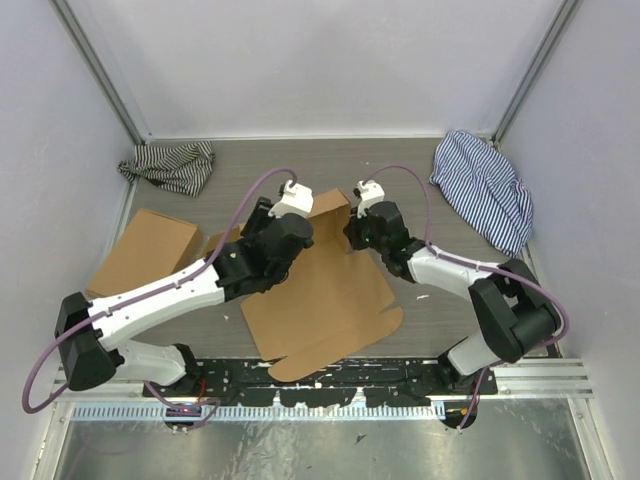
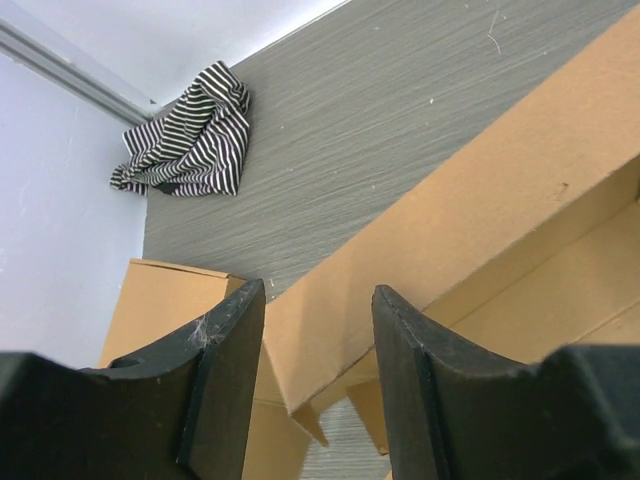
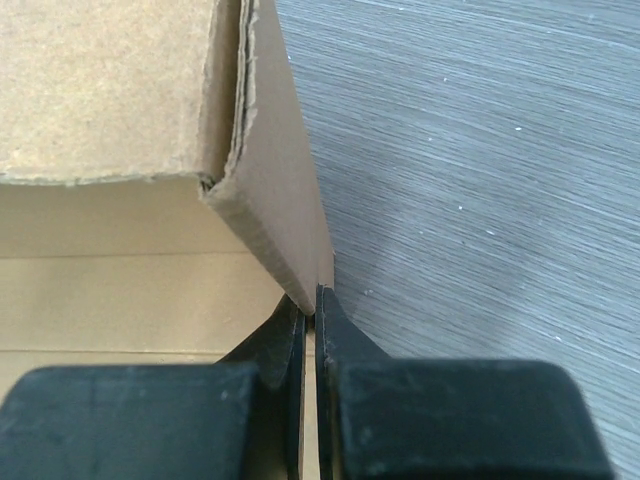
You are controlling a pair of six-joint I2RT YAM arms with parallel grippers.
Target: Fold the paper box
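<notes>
Evidently wall-raising is in hand: the plain brown die-cut cardboard paper box (image 1: 330, 295) lies mid-table between the arms, far walls standing. The right gripper (image 3: 315, 300) is pinched tight on an upright wall; the left gripper (image 2: 320, 300) stands part-open in the air above the box, gripping nothing. Next, I judge, the left must close and fold a flap inward. No readable print anywhere.
</notes>
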